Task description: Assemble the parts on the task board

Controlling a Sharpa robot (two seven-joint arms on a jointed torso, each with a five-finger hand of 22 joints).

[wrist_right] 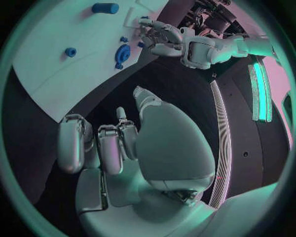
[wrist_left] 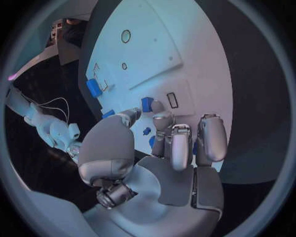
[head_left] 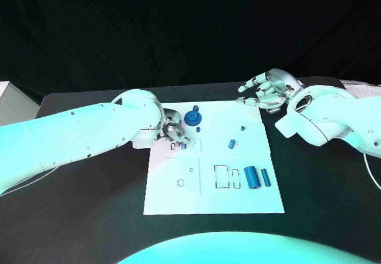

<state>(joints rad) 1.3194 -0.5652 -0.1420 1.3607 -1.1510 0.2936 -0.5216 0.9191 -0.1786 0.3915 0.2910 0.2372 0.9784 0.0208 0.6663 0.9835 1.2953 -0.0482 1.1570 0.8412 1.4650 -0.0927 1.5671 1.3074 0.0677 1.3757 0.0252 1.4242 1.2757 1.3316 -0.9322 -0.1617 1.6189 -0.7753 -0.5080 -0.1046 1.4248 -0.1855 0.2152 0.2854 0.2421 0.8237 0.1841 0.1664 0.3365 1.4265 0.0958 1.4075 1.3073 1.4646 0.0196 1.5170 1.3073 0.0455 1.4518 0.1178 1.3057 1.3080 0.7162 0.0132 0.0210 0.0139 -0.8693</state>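
Hiding part of a small blue part [head_left: 184, 145] under the left hand [head_left: 172, 130] in the head view, leaving unclear whether the fingers [wrist_left: 162, 121] are touching it. Covering the task board [head_left: 212, 190] at its far-left corner. Blurring the board's small outlines.

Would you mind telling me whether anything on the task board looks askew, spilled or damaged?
Nothing stands out. The board lies flat and looks intact. Loose blue parts lie on it: a cylinder, a thin bar, small pieces. The left hand is at a part; the right hand hovers open off its far corner.
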